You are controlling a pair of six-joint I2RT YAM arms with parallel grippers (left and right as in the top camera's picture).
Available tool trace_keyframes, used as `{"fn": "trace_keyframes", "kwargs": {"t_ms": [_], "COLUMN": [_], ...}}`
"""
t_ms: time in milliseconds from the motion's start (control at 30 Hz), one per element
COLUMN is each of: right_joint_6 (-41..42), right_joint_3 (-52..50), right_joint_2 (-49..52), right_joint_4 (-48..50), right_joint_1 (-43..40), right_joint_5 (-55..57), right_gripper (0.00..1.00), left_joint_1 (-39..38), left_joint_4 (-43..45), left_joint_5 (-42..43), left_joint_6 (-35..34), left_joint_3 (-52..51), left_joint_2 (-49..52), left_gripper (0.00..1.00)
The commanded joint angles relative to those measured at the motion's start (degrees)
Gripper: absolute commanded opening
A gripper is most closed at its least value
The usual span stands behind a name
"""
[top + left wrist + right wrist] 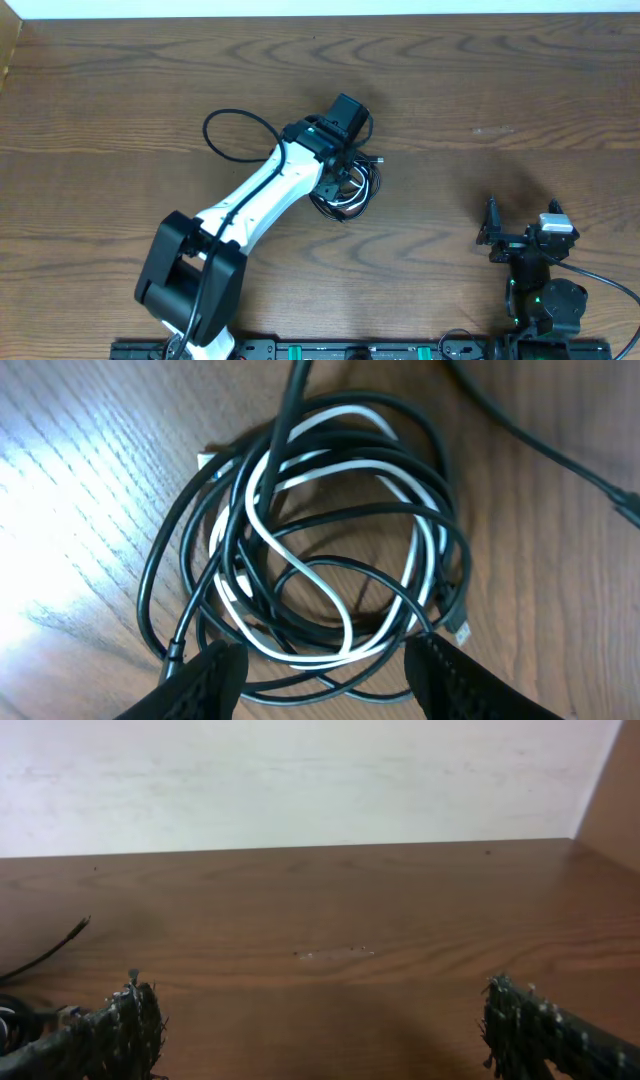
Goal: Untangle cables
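My left hand (pixel 325 680) stands open, its textured black fingers (pixel 205 682) straddling the lower edge of the cables (pixel 297 565), a glossy coil of thin black and white loops at mid-frame overhead. Bare wood-grain tabletop (pixel 480 80) stretches rightward. At lower right, my right hand (pixel 325 1030) gapes wide and empty.

Thin rubbery cables (pixel 308 570) are black and white; the wooden table (pixel 80 480) is brown with darker wavy grain; far wall (pixel 300 780), white.
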Motion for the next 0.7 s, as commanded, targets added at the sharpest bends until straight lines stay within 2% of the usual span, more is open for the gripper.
{"fn": "trace_keyframes", "kwargs": {"t_ms": [0, 233, 400, 667], "right_joint_6": [0.57, 0.57, 0.55, 0.57], "right_joint_3": [-0.11, -0.11, -0.11, -0.11], "right_joint_2": [-0.02, -0.02, -0.02, -0.02], "right_joint_4": [-0.24, -0.26, -0.26, -0.24], "right_joint_1": [-0.09, -0.09, -0.09, -0.09], "right_joint_5": [0.39, 0.39, 0.39, 0.39], "right_gripper": [0.99, 0.99, 0.99, 0.99], "left_joint_1": [0.09, 0.09, 0.09, 0.09], "left_joint_4": [-0.22, -0.22, -0.17, 0.46], "left_joint_5": [0.72, 3.56, 3.58, 3.26], "left_joint_6": [-2.93, -4.96, -5.55, -5.73], "left_joint_3": [-0.15, -0.15, -0.15, -0.15], "left_joint_2": [1.27, 3.96, 5.22, 5.60], "left_gripper": [0.58, 0.57, 0.49, 0.49]}}
